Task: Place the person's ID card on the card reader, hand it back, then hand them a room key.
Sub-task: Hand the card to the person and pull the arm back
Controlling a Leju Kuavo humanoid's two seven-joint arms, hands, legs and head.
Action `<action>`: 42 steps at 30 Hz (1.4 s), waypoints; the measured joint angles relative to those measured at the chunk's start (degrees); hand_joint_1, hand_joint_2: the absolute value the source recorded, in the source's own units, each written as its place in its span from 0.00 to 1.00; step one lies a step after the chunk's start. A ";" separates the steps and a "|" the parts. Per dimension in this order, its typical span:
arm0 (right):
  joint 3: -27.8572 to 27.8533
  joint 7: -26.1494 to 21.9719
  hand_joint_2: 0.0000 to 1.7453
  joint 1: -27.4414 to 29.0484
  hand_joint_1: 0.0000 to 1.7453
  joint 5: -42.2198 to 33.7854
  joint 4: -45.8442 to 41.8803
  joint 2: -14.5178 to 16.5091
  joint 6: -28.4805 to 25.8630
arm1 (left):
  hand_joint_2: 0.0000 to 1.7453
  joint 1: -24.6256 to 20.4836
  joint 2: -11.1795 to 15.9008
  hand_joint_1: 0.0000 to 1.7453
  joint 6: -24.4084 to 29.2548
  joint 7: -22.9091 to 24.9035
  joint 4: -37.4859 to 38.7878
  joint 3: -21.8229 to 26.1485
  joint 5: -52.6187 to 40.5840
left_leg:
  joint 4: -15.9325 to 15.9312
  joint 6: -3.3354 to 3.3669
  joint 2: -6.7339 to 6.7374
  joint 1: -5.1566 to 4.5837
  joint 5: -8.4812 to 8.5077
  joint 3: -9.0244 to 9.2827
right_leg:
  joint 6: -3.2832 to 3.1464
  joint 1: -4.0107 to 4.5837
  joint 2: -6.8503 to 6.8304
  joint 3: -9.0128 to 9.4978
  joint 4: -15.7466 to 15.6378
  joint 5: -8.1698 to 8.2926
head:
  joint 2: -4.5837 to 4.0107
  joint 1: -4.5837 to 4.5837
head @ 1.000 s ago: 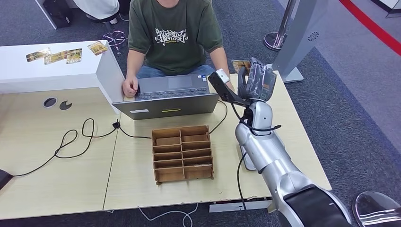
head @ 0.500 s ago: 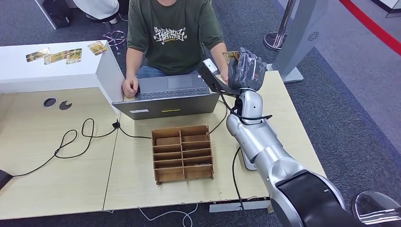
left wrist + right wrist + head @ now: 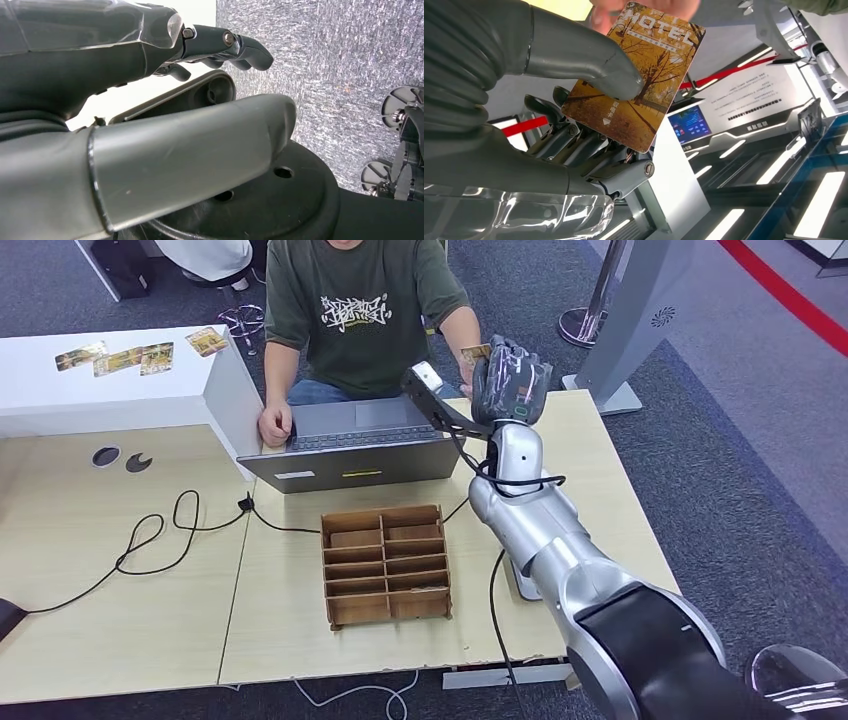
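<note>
My right hand (image 3: 510,380) is raised over the far right of the table, beside the laptop, and holds a room key card (image 3: 476,353). In the right wrist view the card (image 3: 639,85) shows golden autumn trees and the word MOTEL, pinched between my thumb (image 3: 589,60) and the fingers behind it. The person's hand (image 3: 466,365) meets the card, and their fingers (image 3: 649,7) touch its far edge. A white flat device (image 3: 522,578), possibly the card reader, lies on the table under my right forearm. My left hand (image 3: 150,125) hangs low with fingers apart, holding nothing.
A wooden compartment box (image 3: 386,562) stands mid-table in front of the grey laptop (image 3: 350,445), at which the seated person (image 3: 360,310) rests their other hand. A black cable (image 3: 160,535) loops across the left of the table. Several cards (image 3: 130,355) lie on the white counter.
My right hand has carried the card left and farther away, toward the person. The person's hand has come up from the table to the card.
</note>
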 joint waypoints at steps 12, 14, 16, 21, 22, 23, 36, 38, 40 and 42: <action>1.27 1.42 1.00 -1.83 1.00 1.10 3.01 0.73 0.16 | 0.00 -0.42 0.02 0.00 0.00 0.52 0.00 -0.15 -0.23 | 0.00 0.00 0.00 0.00 0.00 0.00 | -0.01 0.00 0.01 -0.01 0.00 0.00 | -0.01 0.00; 1.31 1.42 1.00 -1.90 1.00 1.10 3.32 0.83 0.16 | 0.00 -0.44 0.02 0.00 0.00 0.53 0.00 -0.16 -0.23 | 0.00 0.00 0.00 0.00 0.00 0.00 | -0.01 0.00 0.01 -0.01 0.00 0.00 | -0.02 0.00; 1.31 1.42 1.00 -1.95 1.00 1.10 3.59 0.88 0.16 | 0.00 -0.45 0.02 0.00 0.00 0.53 0.00 -0.17 -0.23 | 0.00 0.00 0.00 0.00 0.00 0.00 | -0.01 0.00 0.01 -0.01 0.00 0.00 | -0.01 0.00; 1.32 1.42 1.00 -2.08 1.00 1.11 4.10 0.93 0.15 | 0.00 -0.45 0.02 0.00 0.00 0.53 0.00 -0.17 -0.23 | 0.00 0.00 0.00 0.00 0.00 0.00 | -0.01 0.00 0.01 -0.01 0.00 0.00 | -0.01 0.00; 1.33 1.42 1.00 -2.09 1.00 1.12 4.16 0.95 0.14 | 0.00 -0.45 0.02 0.00 0.00 0.54 0.00 -0.17 -0.23 | 0.00 0.00 0.00 0.00 0.00 0.00 | -0.01 0.00 0.01 -0.01 0.00 0.00 | -0.01 0.00; 1.33 1.42 1.00 -2.10 1.00 1.16 4.22 0.97 0.15 | 0.00 -0.45 0.02 0.00 0.00 0.55 0.00 -0.17 -0.24 | 0.00 0.00 0.00 0.00 0.00 0.00 | -0.01 0.00 0.01 -0.01 0.00 0.00 | -0.01 0.00; 1.38 1.42 1.00 -2.38 1.00 1.62 4.74 1.17 0.16 | 0.00 -0.48 0.02 0.00 -0.02 0.70 0.00 -0.20 -0.23 | 0.00 0.00 0.00 0.00 0.00 -0.01 | -0.01 0.00 0.00 -0.01 0.00 0.00 | 0.00 0.00; 1.38 1.42 1.00 -2.41 0.98 1.64 4.81 1.22 0.16 | 0.00 -0.49 0.02 0.00 -0.02 0.70 0.00 -0.20 -0.23 | 0.00 0.00 -0.01 0.00 0.00 -0.01 | -0.01 0.00 0.00 -0.02 0.00 0.00 | 0.00 0.00; 1.38 1.41 1.00 -2.41 0.48 1.64 4.85 1.29 0.16 | 0.00 -0.50 0.02 0.00 -0.02 0.70 0.00 -0.21 -0.23 | 0.00 0.00 -0.01 0.00 0.00 -0.02 | -0.01 0.00 0.00 -0.02 0.00 0.00 | 0.00 0.00; 1.38 1.34 1.00 -2.41 0.00 1.57 4.87 1.33 0.16 | 0.00 -0.51 0.02 0.00 -0.02 0.70 0.00 -0.22 -0.23 | 0.00 0.00 -0.01 0.00 0.00 -0.02 | -0.01 0.00 0.00 -0.02 0.00 0.00 | 0.00 0.00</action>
